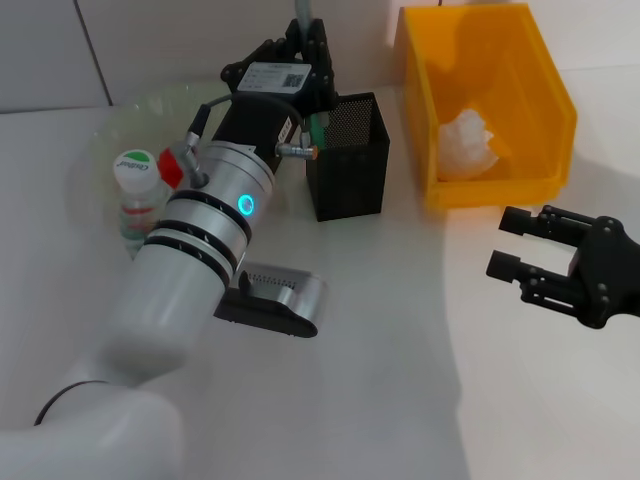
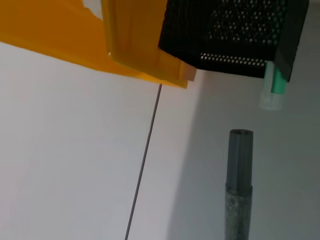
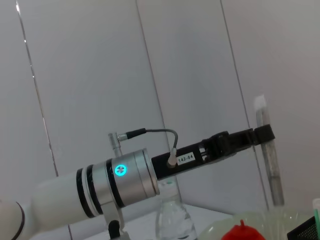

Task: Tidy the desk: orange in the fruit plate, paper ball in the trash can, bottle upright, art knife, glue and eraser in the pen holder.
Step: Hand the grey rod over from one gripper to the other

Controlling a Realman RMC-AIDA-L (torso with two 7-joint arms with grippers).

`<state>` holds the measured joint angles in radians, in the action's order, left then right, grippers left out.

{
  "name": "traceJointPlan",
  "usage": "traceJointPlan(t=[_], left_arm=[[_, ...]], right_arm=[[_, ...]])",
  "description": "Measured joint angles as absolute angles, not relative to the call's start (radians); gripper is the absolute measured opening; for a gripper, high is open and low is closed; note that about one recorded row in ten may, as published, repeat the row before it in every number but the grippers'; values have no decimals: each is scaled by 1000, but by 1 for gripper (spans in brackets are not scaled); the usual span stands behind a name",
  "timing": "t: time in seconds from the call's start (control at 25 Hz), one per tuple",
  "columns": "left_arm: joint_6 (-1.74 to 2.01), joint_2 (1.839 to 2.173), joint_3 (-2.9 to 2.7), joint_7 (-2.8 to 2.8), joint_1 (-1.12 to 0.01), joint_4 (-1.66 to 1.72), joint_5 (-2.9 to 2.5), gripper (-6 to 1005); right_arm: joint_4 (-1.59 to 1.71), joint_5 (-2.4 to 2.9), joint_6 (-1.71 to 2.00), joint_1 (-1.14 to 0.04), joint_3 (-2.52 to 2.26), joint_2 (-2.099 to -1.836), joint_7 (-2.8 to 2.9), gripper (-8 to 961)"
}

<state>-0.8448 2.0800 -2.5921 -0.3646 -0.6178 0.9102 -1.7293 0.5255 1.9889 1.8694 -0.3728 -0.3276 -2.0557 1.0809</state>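
My left gripper point(image 1: 305, 42) is shut on a long grey stick-like tool point(image 1: 305, 15), likely the art knife. It holds the tool upright just behind and above the black mesh pen holder point(image 1: 348, 155). The right wrist view shows that grip point(image 3: 261, 134) on the grey tool point(image 3: 270, 170). A green-and-white stick point(image 2: 274, 87) pokes through the pen holder point(image 2: 235, 30). The paper ball point(image 1: 470, 140) lies in the orange-yellow trash can point(image 1: 545, 110). The bottle point(image 1: 138, 195) stands upright beside the orange point(image 1: 172, 165) in the fruit plate point(image 1: 110, 130). My right gripper point(image 1: 510, 243) is open and empty in front of the trash can. The wrist camera sits under my left forearm.
The grey-and-black wrist camera shows under my left forearm. The white tabletop point(image 1: 400, 360) lies bare in front. A white panelled wall stands close behind the pen holder and trash can.
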Motion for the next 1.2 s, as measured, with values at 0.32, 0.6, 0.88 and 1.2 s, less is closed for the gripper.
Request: traceJointPlan(t=[0.32,0.6,0.88,1.2], left_arm=[[-845,2080,-2594,-355,-610,910,-1729,137],[-854,2080,-2590,-318,-619,911,-1740,137],[-869,2080,-2583,-294,-623,909,-1740,138],[-909,2080,-2529,-118,-619,990,-1741,138]], right_arm=[[559,2006,1891,-382,-343,-2041,1093,623],[557,2020,1894,-357,-341,-2036,1090,623],[554,2018,1885,-368,-349,-2047,1088,623],[552,2015,1871,-371,-336,-2050,1087,623]])
